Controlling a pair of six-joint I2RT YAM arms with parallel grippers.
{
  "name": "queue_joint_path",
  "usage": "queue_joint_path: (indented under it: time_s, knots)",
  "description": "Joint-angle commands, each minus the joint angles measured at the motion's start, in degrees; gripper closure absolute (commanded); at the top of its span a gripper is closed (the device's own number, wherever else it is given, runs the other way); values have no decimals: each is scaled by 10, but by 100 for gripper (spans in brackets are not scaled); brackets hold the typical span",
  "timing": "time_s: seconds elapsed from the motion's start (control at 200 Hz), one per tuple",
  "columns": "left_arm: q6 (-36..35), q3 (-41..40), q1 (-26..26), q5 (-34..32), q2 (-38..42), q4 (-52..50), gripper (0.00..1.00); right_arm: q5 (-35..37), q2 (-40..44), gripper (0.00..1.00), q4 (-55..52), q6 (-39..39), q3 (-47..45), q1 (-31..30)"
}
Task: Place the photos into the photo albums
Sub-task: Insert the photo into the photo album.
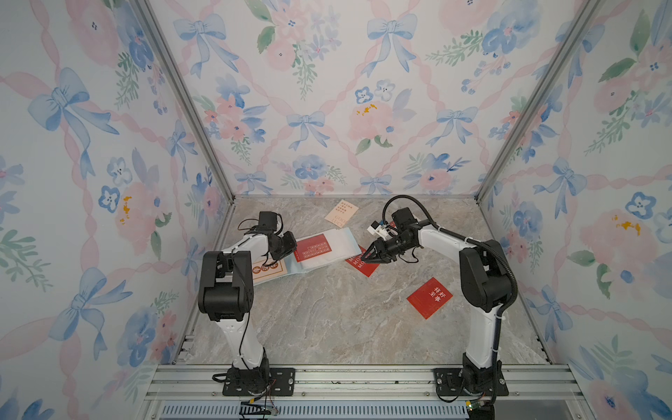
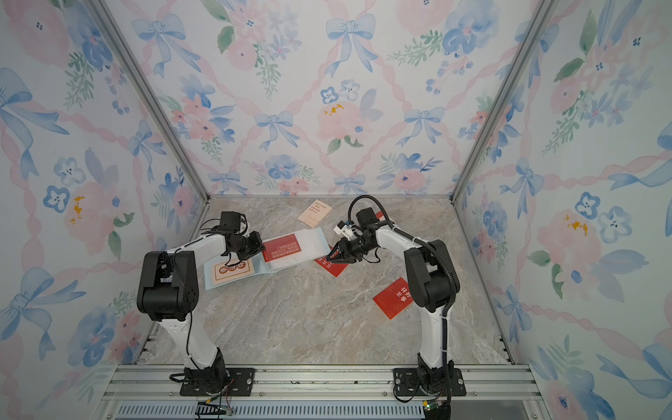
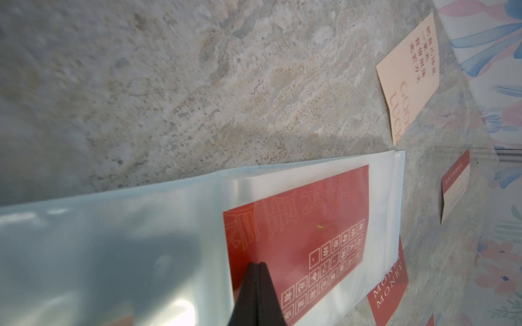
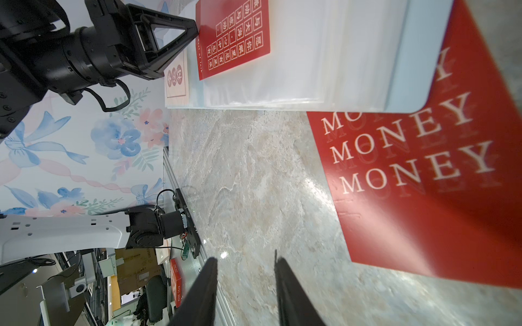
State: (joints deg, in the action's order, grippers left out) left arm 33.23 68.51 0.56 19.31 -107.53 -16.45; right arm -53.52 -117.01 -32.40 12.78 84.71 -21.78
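The photo album (image 1: 340, 244) (image 2: 310, 244) lies open, pale blue with clear sleeve pages. On its right page is a red photo with a grid of characters (image 1: 313, 247) (image 3: 299, 234) (image 4: 234, 39), hazy under clear film at one end. My left gripper (image 1: 295, 251) (image 3: 257, 265) is shut, its tip resting on that photo's edge. A cream photo with red circles (image 2: 232, 271) (image 4: 175, 76) lies on the left page. A red "MONEY" photo (image 1: 363, 268) (image 4: 423, 183) is tucked partly under the album's right edge. My right gripper (image 1: 367, 255) (image 4: 245, 259) hangs open and empty just above it.
A red photo with white characters (image 1: 429, 297) (image 2: 392, 298) lies flat near the right arm. A cream "GOOD LUCK" photo (image 1: 341, 214) (image 3: 409, 76) sits by the back wall. Another red-and-cream photo (image 3: 454, 186) lies behind the right wrist. Floral walls close in three sides.
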Motion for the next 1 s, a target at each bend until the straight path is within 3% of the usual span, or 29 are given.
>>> queue_joint_path:
  time_s: [0.0,0.255,0.61,0.995]
  knots:
    - [8,20,11,1,-20,-10,100,-6,6,64,-8,-10,-3,4]
    - [5,23,7,-11,13,-16,100,-3,8,64,-6,-9,-7,4]
    - [-19,-30,-19,-89,63,-41,100,-3,6,64,-7,-9,-2,-1]
    - [-17,-15,-7,-73,17,-41,100,7,11,64,-17,-13,4,-5]
